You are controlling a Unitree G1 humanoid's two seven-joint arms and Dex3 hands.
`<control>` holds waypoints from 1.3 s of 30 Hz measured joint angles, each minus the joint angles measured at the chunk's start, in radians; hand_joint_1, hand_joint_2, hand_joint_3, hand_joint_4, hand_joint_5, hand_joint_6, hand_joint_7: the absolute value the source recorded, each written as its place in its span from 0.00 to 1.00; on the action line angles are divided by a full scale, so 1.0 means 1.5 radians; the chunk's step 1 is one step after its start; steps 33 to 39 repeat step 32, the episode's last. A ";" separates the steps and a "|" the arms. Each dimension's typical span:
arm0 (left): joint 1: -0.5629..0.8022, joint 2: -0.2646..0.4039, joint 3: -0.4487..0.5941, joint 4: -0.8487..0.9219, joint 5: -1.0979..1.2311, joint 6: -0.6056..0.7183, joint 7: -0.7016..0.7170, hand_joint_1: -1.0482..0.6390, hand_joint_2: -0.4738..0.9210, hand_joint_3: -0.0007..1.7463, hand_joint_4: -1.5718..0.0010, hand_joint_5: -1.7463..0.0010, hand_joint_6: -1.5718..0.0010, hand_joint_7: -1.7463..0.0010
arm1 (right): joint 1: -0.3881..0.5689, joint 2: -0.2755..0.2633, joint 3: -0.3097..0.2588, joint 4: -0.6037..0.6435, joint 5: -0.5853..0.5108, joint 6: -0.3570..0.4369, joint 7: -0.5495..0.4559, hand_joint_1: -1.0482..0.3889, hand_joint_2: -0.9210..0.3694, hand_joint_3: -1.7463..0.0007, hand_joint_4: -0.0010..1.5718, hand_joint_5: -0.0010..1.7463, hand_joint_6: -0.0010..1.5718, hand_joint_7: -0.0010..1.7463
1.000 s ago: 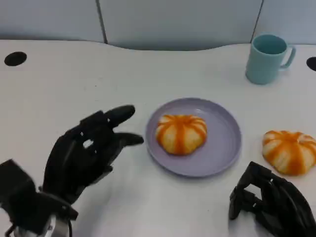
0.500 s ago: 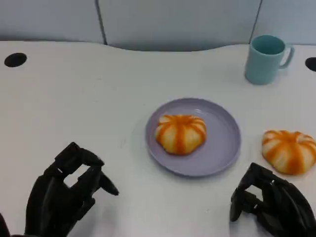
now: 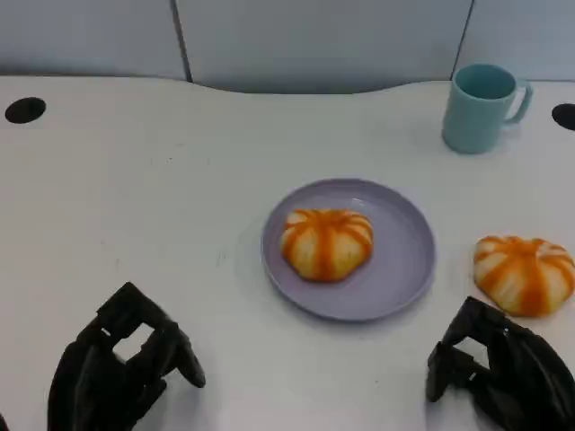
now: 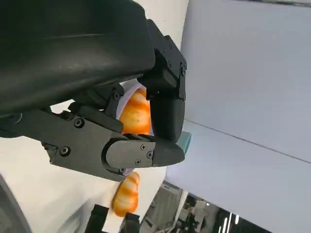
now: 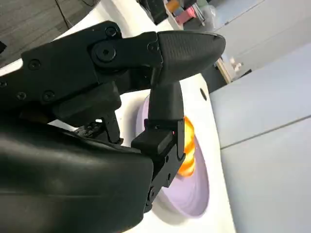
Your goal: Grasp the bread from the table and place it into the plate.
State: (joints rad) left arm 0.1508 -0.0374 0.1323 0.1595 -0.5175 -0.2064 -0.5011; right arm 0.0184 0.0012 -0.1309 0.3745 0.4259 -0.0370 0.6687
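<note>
- The left hand is held up above the white table, near the robot. Its fingers are curled in and nothing is in them.
- The right hand is low on the table, on the other side. Its fingers are curled in as well, and it holds nothing.
- A purple plate sits between the two hands, a bit farther out from the robot than both.
- One bread lies in the plate. It is round, with orange and pale stripes. It sits nearer the side of the plate that faces the left hand. No hand touches it.
- A second bread lies on the table, outside the plate. It is just past the right hand, very near its fingers, but I cannot see them touching. It lies beside the plate, with a small gap of table between them.
- A blue-green mug stands upright far out beyond the right hand, well apart from the plate. Its handle points away from the left hand.
- In the left wrist view, the black fingers bend in front of the bread in the plate, and the second bread shows farther off.
- In the right wrist view, the fingers bend in front of the plate and the bread on it.
</note>
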 measured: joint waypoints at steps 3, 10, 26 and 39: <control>-0.004 -0.008 0.003 0.004 -0.001 0.000 0.000 0.33 1.00 0.17 0.46 0.00 0.61 0.00 | -0.008 -0.001 -0.009 0.012 -0.001 -0.009 0.004 0.32 0.00 0.80 0.45 1.00 0.40 0.84; -0.015 -0.012 0.010 0.008 -0.003 0.018 0.002 0.33 1.00 0.17 0.46 0.00 0.60 0.00 | -0.013 -0.004 -0.010 0.027 -0.006 -0.028 0.004 0.32 0.00 0.80 0.45 1.00 0.38 0.86; -0.029 -0.011 0.029 0.027 -0.007 0.043 -0.007 0.34 1.00 0.17 0.47 0.00 0.62 0.00 | -0.020 -0.003 -0.006 0.039 -0.022 -0.043 -0.006 0.33 0.00 0.79 0.44 1.00 0.37 0.88; -0.028 -0.011 0.031 0.026 -0.016 0.061 -0.010 0.34 1.00 0.18 0.48 0.00 0.63 0.00 | -0.019 0.000 -0.004 0.034 -0.020 -0.042 -0.007 0.32 0.00 0.78 0.45 1.00 0.37 0.88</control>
